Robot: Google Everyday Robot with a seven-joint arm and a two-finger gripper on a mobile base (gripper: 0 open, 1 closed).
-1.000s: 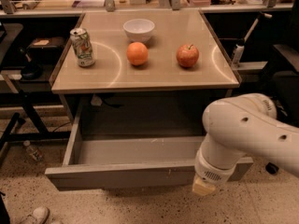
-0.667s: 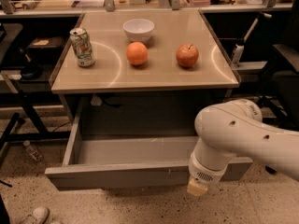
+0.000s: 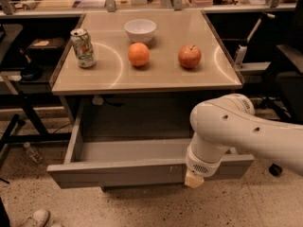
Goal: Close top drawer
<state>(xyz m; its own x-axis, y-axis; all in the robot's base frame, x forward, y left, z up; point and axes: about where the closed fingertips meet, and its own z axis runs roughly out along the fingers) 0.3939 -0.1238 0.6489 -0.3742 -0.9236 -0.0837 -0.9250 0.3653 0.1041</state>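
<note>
The top drawer [image 3: 118, 172] is a wide, shallow grey metal drawer under the tabletop. It stands pulled far out toward me and its inside looks empty. Its flat front has small white chip marks right of centre. My white arm [image 3: 236, 136] reaches in from the right and covers the right part of the drawer. My gripper [image 3: 194, 179] shows only as a small tan tip at the drawer front's lower edge, right of centre, against or just in front of it.
On the tabletop [image 3: 109, 82] stand a drink can [image 3: 83, 48], a white bowl [image 3: 140, 30], an orange [image 3: 138, 54] and a red apple [image 3: 189, 56]. A plastic bottle [image 3: 33, 152] and a shoe [image 3: 34, 218] lie on the floor at left. A chair base [image 3: 274, 169] stands at right.
My arm and gripper have shifted left along the drawer front. The drawer has moved slightly inward.
</note>
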